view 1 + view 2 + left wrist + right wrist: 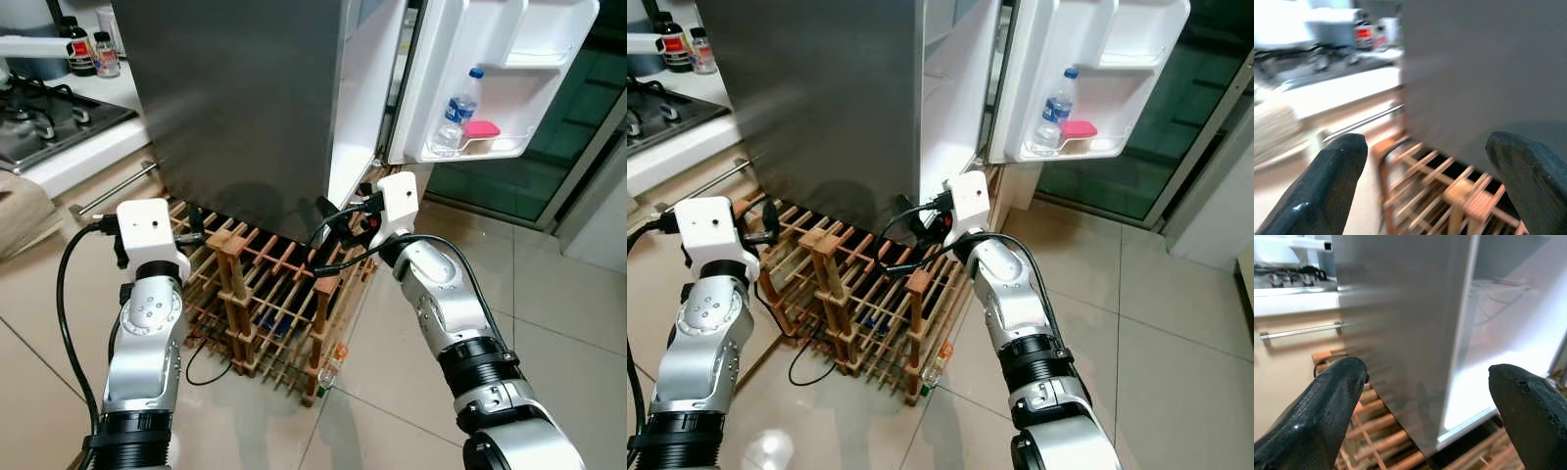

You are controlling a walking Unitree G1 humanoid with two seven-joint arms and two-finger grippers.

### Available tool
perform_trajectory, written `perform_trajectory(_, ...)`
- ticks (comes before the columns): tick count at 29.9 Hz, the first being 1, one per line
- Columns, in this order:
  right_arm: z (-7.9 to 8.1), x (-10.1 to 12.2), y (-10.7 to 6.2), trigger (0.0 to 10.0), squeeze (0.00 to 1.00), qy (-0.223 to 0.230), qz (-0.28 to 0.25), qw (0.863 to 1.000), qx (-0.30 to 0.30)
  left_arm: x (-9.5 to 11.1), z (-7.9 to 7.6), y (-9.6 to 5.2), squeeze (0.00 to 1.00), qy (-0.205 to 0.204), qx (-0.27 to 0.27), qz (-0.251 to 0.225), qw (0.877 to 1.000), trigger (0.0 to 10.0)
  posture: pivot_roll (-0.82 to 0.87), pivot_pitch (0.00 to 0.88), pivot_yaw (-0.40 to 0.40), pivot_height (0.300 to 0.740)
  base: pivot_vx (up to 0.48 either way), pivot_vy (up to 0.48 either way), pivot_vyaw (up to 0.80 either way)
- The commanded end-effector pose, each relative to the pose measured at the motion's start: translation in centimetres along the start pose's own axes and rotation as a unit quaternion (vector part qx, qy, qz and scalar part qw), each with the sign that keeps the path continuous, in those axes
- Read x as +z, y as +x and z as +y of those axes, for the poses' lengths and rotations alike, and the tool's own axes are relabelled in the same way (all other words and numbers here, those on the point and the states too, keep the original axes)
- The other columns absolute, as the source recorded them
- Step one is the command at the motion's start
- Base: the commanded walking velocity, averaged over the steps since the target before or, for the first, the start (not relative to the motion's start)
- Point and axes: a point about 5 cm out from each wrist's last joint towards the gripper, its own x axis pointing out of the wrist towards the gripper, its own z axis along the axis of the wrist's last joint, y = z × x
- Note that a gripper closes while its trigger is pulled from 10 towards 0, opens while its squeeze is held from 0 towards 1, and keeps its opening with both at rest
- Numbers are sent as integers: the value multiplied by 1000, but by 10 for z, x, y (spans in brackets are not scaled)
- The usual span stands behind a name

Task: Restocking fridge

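Observation:
The grey fridge point(245, 98) stands ahead with its white door point(431, 69) swung open to the right. In the door's lower shelf stand a clear water bottle point(457, 113) and a pink box point(481, 128). A wooden rack point(265, 304) sits on the floor under the fridge. A small orange-capped bottle point(331, 368) lies at the rack's near right corner. My left gripper point(1435, 147) hovers open and empty over the rack's left end. My right gripper point(1427, 372) is open and empty above the rack's right end, facing the fridge's front corner.
A gas hob point(39, 122) and a worktop with dark bottles point(78, 44) lie to the left, above a cupboard with a metal rail handle point(118, 188). A dark-framed glass door point(578, 108) is at the right. Beige floor tiles point(568, 284) stretch to the right.

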Motion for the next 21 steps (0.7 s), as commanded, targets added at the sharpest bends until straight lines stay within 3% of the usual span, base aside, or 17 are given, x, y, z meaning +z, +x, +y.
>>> perform_trajectory(1,-7,-10,-6,10000,43,-2,16,1000,-18,1,0,-2,0,1,5,2,1000,10000,-97,0,16,740,0,-454,0)
perform_trajectory(6,-19,-20,-15,10000,0,-1,26,996,-81,7,23,5,0,20,25,-20,999,10000,-86,0,13,740,0,-91,0)
perform_trajectory(9,-34,-32,-28,10000,0,-8,34,988,-153,19,35,1,0,40,8,-79,996,10000,-83,0,13,740,0,0,0)
perform_trajectory(12,-41,-38,-37,10000,0,6,33,985,-168,11,43,-6,0,23,18,-63,998,10000,-82,0,16,740,0,0,0)
perform_trajectory(13,-42,-40,-38,10000,0,34,27,985,-166,9,41,-7,0,17,18,-57,998,10000,-82,0,12,740,0,0,0)
perform_trajectory(15,-42,-40,-38,10000,0,46,27,985,-163,9,37,-7,0,14,12,-56,998,10000,-84,0,10,740,0,0,222)
perform_trajectory(18,-39,-36,-33,10000,0,44,23,988,-145,7,22,0,0,19,-14,-52,998,10000,-93,0,13,740,0,0,435)
perform_trajectory(21,-40,-34,-31,10000,0,48,13,987,-152,-11,21,1,0,1,-24,-15,1000,10000,-91,0,13,740,0,0,431)
